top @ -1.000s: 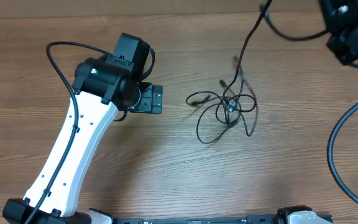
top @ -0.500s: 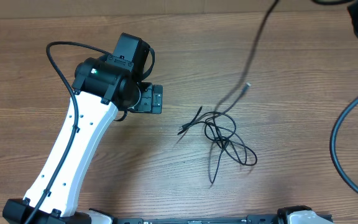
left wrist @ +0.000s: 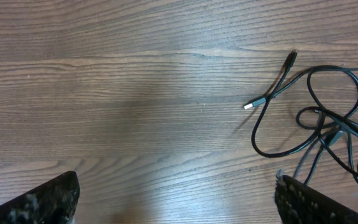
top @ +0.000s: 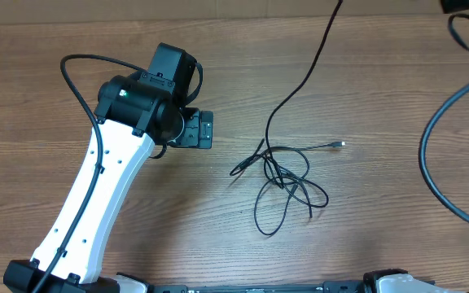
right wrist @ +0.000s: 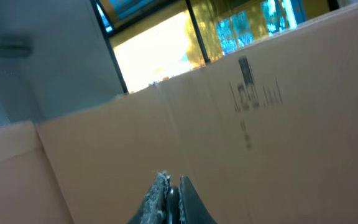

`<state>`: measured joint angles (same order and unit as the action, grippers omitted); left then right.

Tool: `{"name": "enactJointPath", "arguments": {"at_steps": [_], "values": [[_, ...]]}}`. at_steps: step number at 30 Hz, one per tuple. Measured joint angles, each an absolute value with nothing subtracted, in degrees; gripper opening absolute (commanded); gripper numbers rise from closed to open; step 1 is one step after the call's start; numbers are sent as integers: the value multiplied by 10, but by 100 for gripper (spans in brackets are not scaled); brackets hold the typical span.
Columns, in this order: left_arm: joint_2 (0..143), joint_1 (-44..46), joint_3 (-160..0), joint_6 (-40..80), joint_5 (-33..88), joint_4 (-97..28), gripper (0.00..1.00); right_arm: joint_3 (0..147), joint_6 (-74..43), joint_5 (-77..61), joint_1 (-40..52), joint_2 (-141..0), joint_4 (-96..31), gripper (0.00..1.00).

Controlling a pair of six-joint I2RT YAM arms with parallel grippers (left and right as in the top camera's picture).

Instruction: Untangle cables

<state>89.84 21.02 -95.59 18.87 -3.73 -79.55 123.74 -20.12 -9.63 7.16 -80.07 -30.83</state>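
Since a moment ago the cables (top: pixel 287 175) have shifted and spread on the worktop (top: pixel 381 236), one plug now lying out sideways. They lie ahead of the left gripper (left wrist: pixel 176 186), off to one side; it gapes wide. One strand runs off frame. The right gripper (right wrist: pixel 169 190) is pinched narrow, and anything it holds is unclear.

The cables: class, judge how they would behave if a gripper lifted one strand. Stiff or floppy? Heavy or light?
Probably floppy: the cables lie in loose, curving loops on the table. Likely light, since they are thin. Lifting one strand would probably drag the tangle along, because the loops cross each other.
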Motion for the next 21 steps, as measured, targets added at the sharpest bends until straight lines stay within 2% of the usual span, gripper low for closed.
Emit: {"name": "enactJointPath", "arguments": {"at_steps": [7, 14, 16, 21], "values": [[898, 210, -956, 190, 5, -696, 100, 1238, -201, -114, 72, -813, -342, 4], [904, 211, -956, 57, 284, -568, 98, 1238, -201, -159, 72, -813, -342, 4], [911, 215, -956, 27, 327, -551, 93, 1238, -204, -175, 72, -813, -341, 4], [950, 230, -956, -75, 414, -529, 96, 1238, -212, -213, 72, -813, -341, 4]]}}
